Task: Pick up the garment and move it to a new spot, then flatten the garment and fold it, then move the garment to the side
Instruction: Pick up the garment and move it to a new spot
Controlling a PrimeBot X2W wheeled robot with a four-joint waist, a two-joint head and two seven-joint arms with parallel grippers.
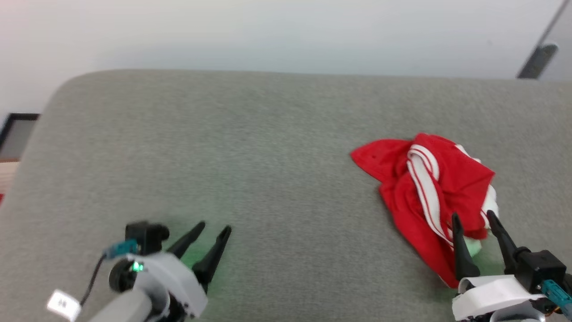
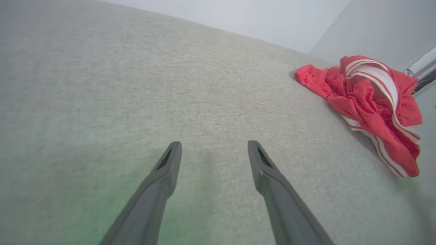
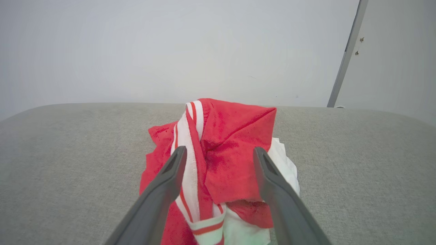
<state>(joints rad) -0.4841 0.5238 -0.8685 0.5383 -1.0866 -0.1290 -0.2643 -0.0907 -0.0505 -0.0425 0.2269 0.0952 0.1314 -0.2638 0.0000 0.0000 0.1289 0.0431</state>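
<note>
The garment [image 1: 424, 188] lies crumpled on the right side of a grey cushioned surface [image 1: 268, 156], bright red with white bands and some white inner fabric showing. It also appears at the right of the left wrist view as the garment [image 2: 368, 105]. My right gripper [image 1: 473, 218] is open, its two dark fingers straddling the near edge of the heap; the right wrist view shows the garment [image 3: 231, 153] between the spread fingers [image 3: 170, 180]. My left gripper [image 1: 216, 228] is open over bare cushion at the lower left, far from the cloth, with nothing in it [image 2: 214, 144].
The grey cushion's rounded far edge [image 1: 286, 74] meets a pale wall. A dark frame [image 1: 15, 129] sits beyond the cushion's left edge. A metal bar [image 1: 538, 60] leans at the upper right. Wide bare cushion stretches between the two grippers.
</note>
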